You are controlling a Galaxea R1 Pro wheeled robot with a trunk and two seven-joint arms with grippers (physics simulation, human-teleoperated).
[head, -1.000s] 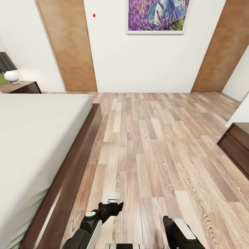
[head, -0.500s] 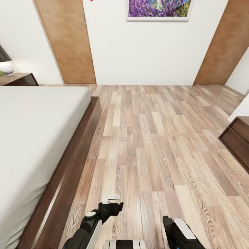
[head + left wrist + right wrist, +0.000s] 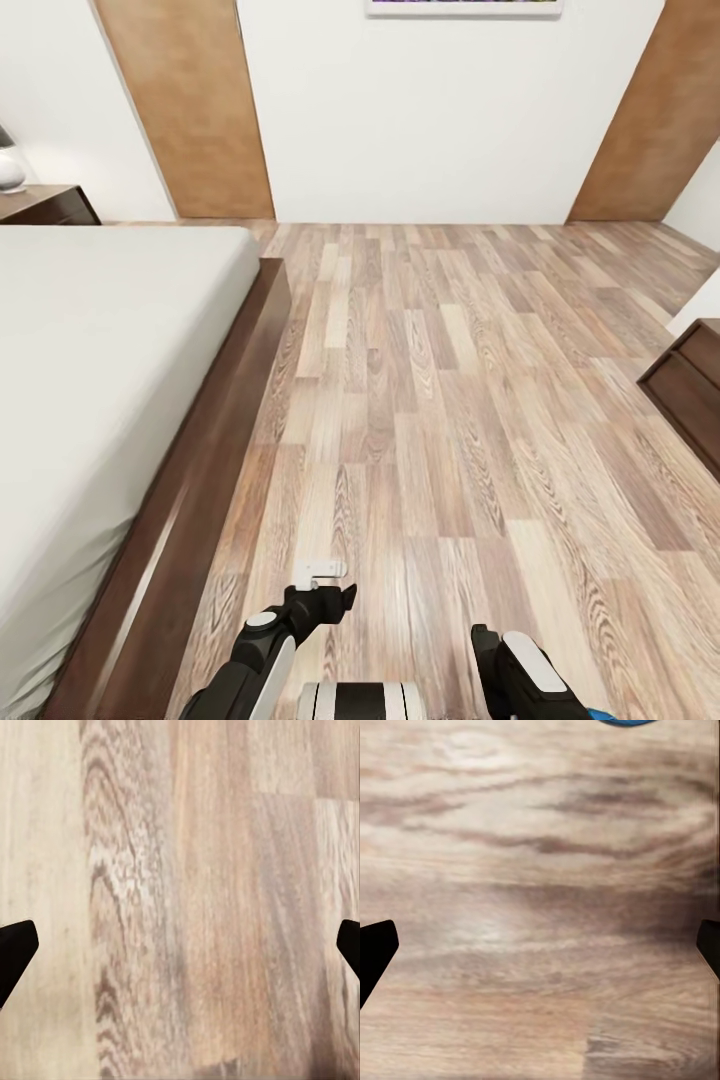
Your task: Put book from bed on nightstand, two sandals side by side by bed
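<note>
Head camera tilted further down than a second ago, wall picture (image 3: 464, 7) now nearly cut off at the top edge, lamp (image 3: 9, 168) and nightstand (image 3: 45, 204) slid toward the upper corner; nothing in the room itself shifted.

Both arms held low over the wood-plank floor (image 3: 430, 400), left gripper (image 3: 180, 945) and right gripper (image 3: 540, 945) with jaws spread wide and empty, only dark fingertips at the wrist views' edges. Bed (image 3: 110, 380) along the robot's left, grey mattress bare in the visible stretch, no book in sight there. A sliver of bright blue (image 3: 626, 722) at the rim of the right wrist view, possibly one sandal, too little shown to be sure.

Risks from here: base brushing the bed's dark frame if steered too tight on the left; right arm or wheels nudging that blue object along the floor before any grasp; clipping the dark cabinet (image 3: 690, 395) on the right while turning. Open floor ahead otherwise, two brown wall panels (image 3: 185, 105) beyond.
</note>
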